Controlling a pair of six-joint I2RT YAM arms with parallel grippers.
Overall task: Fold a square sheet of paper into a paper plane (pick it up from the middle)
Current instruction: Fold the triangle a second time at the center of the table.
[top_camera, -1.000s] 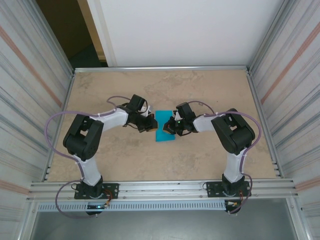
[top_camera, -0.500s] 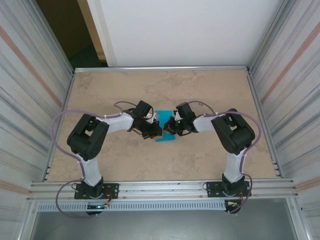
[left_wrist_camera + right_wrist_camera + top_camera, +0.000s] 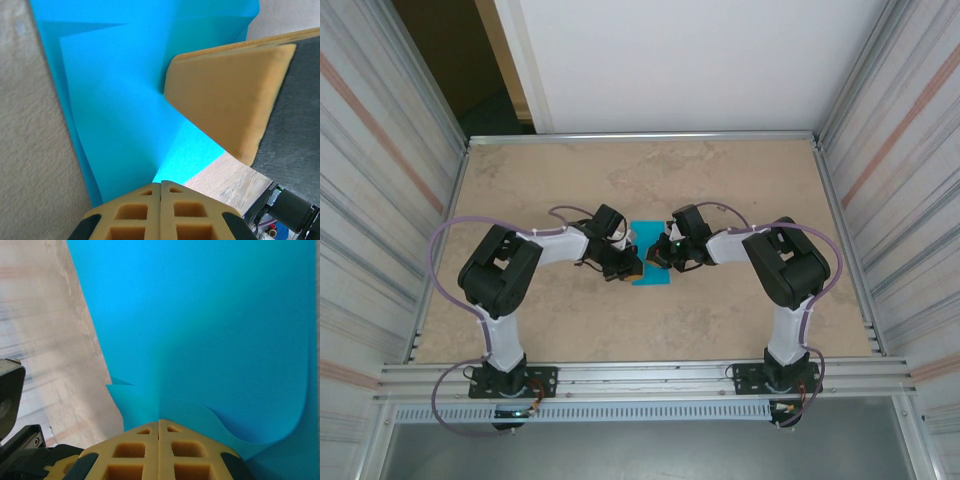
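Note:
The square sheet of paper (image 3: 646, 238) lies folded into a narrow turquoise strip at the table's middle, between the two arms. My left gripper (image 3: 631, 270) is shut, its tip pressed down on the strip's near left part. In the left wrist view the shut left gripper (image 3: 160, 184) touches the creased paper (image 3: 120, 90), and a tan finger (image 3: 225, 95) of the right gripper lies across the sheet. My right gripper (image 3: 657, 258) is shut too, its tip at the strip's middle. The right wrist view has its tip (image 3: 159, 421) resting on the paper (image 3: 200, 315) beside a raised curved flap (image 3: 235, 432).
The beige table (image 3: 740, 190) is bounded by corrugated metal walls (image 3: 900, 180) left and right and a white panel at the back. An aluminium rail (image 3: 640, 375) runs along the near edge by the arm bases. A dark doorway (image 3: 450, 60) opens at the back left.
My left gripper has slid right and nearer, from the strip's left edge onto its near left part. The right gripper and the paper have held still.

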